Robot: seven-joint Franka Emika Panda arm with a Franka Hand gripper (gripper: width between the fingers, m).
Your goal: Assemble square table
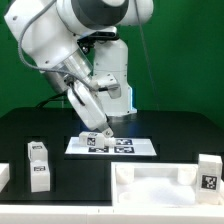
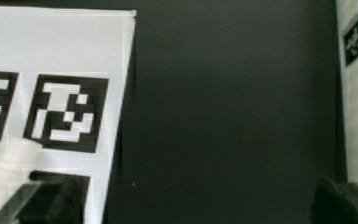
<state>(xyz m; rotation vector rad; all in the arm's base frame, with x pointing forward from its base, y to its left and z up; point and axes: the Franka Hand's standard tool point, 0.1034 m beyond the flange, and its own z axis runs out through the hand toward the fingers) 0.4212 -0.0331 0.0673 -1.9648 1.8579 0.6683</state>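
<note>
The square table top (image 1: 150, 187), white with a raised rim, lies at the front on the exterior view's right. One tagged white leg (image 1: 208, 172) stands at its right end. Two more white legs (image 1: 38, 165) lie at the front left. My gripper (image 1: 100, 130) hangs low near the marker board's (image 1: 110, 146) middle. In the wrist view my gripper (image 2: 202, 192) is open, with only black table between the dark fingers (image 2: 55, 200). A slim white piece (image 2: 16, 162) shows by one finger; I cannot tell what it is.
The marker board (image 2: 51, 60) with its black tags fills one side of the wrist view. A white tagged part (image 2: 355, 50) shows at the opposite edge. The robot's base stands behind the board. Another white piece (image 1: 3, 178) sits at the far left edge.
</note>
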